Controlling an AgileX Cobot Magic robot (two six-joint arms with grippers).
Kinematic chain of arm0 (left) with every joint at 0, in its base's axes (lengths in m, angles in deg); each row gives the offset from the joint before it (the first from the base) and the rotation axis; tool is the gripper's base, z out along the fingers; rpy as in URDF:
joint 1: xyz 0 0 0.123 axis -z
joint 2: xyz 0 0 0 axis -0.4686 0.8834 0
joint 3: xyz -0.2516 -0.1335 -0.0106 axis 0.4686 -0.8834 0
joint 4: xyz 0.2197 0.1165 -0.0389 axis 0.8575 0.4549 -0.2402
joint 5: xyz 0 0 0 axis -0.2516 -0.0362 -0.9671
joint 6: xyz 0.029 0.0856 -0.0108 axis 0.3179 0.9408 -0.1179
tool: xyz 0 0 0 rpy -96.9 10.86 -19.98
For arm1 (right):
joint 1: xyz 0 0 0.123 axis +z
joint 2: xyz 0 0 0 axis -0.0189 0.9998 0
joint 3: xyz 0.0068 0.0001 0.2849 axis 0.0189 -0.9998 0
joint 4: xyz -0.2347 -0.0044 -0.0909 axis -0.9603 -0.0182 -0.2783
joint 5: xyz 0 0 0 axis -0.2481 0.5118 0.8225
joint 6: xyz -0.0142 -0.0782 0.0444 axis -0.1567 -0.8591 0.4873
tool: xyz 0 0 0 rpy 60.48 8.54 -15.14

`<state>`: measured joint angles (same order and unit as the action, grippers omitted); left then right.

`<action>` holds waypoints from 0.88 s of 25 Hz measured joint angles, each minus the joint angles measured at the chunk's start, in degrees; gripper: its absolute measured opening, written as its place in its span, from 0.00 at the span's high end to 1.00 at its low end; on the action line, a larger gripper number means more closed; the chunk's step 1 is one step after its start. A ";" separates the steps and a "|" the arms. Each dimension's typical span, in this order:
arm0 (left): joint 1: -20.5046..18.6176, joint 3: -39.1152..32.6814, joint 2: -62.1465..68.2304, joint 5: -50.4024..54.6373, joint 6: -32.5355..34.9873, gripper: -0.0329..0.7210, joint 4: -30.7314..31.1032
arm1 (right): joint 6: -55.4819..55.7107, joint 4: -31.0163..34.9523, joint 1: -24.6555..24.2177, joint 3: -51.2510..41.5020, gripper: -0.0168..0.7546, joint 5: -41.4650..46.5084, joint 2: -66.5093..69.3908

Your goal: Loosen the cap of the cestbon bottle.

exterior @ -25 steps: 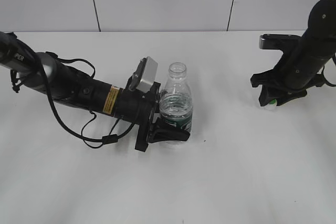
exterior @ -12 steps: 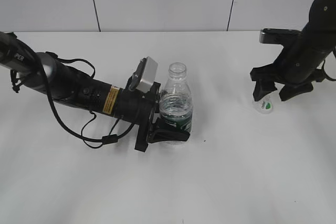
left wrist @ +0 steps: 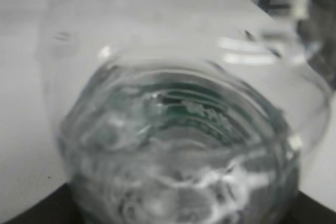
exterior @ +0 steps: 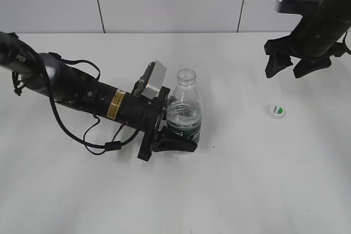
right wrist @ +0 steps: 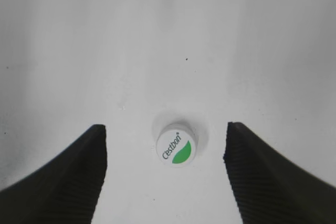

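Cap is already off, sitting on the surface under our spread right end effector, so we'd just keep the left end effector clamped on the bottle.

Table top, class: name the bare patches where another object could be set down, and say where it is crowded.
Free: the whole front strip of the table, and the stretch between the cestbon bottle and the cap. Crowded: the left, where the left gripper clamps the bottle and its arm and cables lie; the right gripper hangs open above the cap.
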<state>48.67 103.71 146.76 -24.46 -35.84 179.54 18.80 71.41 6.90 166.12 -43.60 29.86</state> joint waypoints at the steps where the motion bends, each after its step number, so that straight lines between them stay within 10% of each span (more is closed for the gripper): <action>1: 0.00 0.00 0.00 0.00 0.00 0.42 0.05 | 0.00 0.00 0.00 0.00 0.29 0.06 0.00; 22: 0.05 0.00 -1.10 1.86 -0.04 0.42 0.34 | 0.00 0.00 0.00 0.00 0.30 0.17 0.00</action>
<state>48.72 103.71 145.66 -22.60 -35.88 179.88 18.80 71.41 6.90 166.12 -43.44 29.86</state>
